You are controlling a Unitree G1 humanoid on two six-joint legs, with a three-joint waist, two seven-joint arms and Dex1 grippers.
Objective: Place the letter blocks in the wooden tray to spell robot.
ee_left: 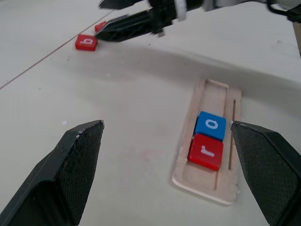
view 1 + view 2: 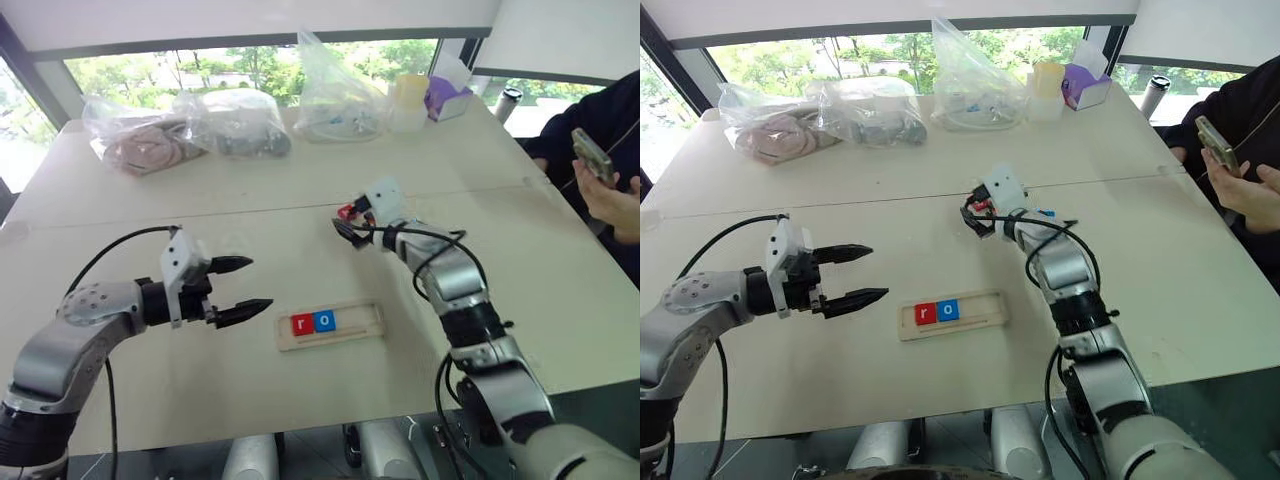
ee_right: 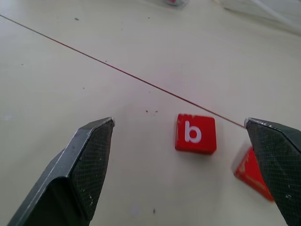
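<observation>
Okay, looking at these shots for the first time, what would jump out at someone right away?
Probably the wooden tray near the table's front edge, with a red r block and blue o block side by side at its left end. Next, the right end effector, open, reaching toward the red b block lying loose further back, and the left end effector open beside the tray.

Office: white tables (image 2: 300,200), big windows (image 2: 200,65)
</observation>
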